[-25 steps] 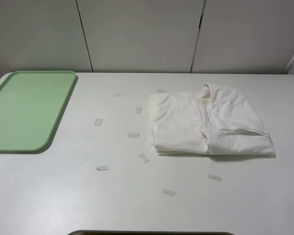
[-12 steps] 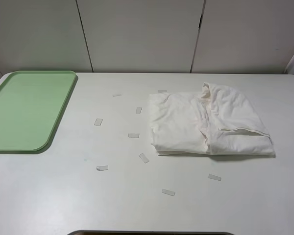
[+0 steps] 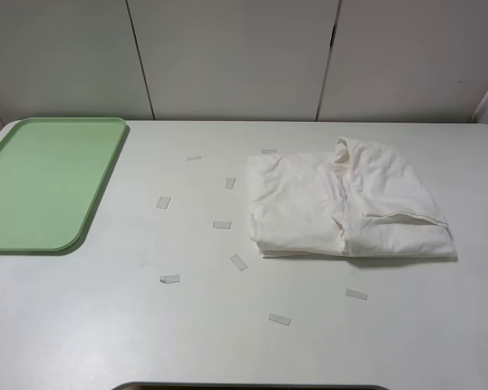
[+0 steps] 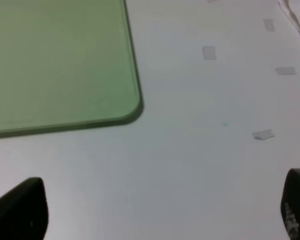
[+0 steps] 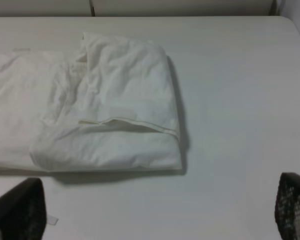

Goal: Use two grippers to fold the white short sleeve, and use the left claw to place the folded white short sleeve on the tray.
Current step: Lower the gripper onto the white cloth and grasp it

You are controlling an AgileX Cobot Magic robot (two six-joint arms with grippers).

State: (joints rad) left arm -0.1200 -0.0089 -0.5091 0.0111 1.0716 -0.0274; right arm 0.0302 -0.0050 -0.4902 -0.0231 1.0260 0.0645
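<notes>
The white short sleeve (image 3: 342, 203) lies in a folded, wrinkled heap on the right half of the table; the right wrist view shows it (image 5: 105, 110) with a stitched hem across its top layer. The light green tray (image 3: 41, 183) sits empty at the far left and also shows in the left wrist view (image 4: 55, 60). Neither arm shows in the exterior high view. My left gripper (image 4: 157, 215) is open and empty above bare table near the tray's corner. My right gripper (image 5: 155, 212) is open and empty, just short of the shirt's near edge.
Several small pale tape strips (image 3: 221, 224) are scattered on the white table (image 3: 146, 325) between tray and shirt, and some (image 4: 263, 134) show in the left wrist view. A paneled wall (image 3: 228, 57) stands behind the table's far edge.
</notes>
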